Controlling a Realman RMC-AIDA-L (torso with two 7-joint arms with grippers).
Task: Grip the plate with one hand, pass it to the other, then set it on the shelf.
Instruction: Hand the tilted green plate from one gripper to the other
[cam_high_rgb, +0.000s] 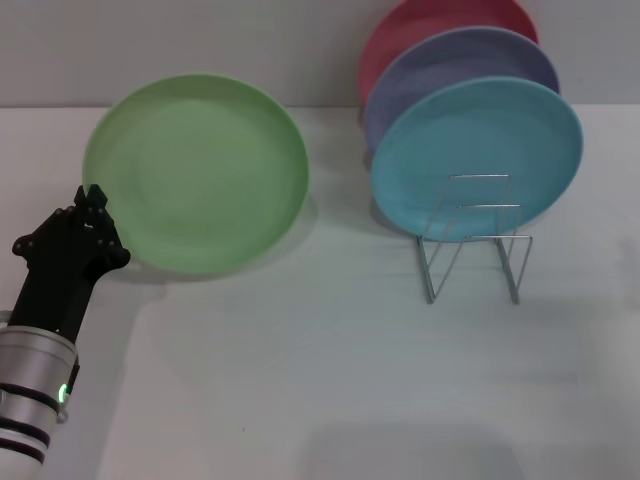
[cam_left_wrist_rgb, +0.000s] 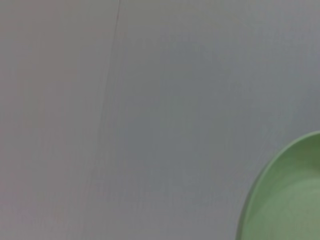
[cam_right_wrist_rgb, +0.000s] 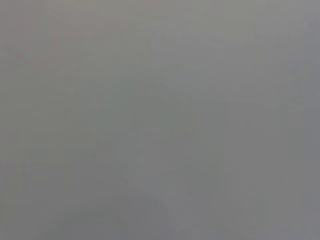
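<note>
The light green plate (cam_high_rgb: 197, 170) is held off the white table at the left, tilted, its upper rim rising past the table's back edge and its shadow falling below it. My left gripper (cam_high_rgb: 92, 196) is shut on the plate's lower left rim. A slice of the plate (cam_left_wrist_rgb: 285, 200) shows in the left wrist view. The silver wire shelf (cam_high_rgb: 475, 237) stands to the right, with free loops at its front. My right gripper is out of view; its wrist view shows only a grey surface.
Three plates stand upright in the shelf: a light blue plate (cam_high_rgb: 478, 155) in front, a lavender plate (cam_high_rgb: 455, 65) behind it, and a red plate (cam_high_rgb: 430, 25) at the back. White table (cam_high_rgb: 320, 380) stretches in front.
</note>
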